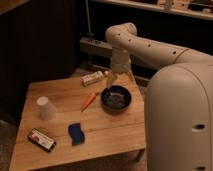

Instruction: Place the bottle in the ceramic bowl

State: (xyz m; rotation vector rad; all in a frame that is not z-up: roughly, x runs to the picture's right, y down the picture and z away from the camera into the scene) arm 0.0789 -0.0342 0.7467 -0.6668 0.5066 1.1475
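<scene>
We note the claw (pixel 120 79) open and empty over the bowl (pixel 116 98) (bottle (pixel 93 78) lying just beside, on the tabletop (pixel 110 131)), presumably readied for pickup.

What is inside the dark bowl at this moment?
The bowl shows only its grey bottom, no object. The bottle lies outside, behind it. The open gripper hangs over the far rim and hides that part.

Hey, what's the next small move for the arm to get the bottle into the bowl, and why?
Probably shift the end effector sideways toward the bottle and lower over it. It hangs open and empty above the far rim of the ceramic bowl, while the bottle lies on the table nearby, ungrasped.
</scene>
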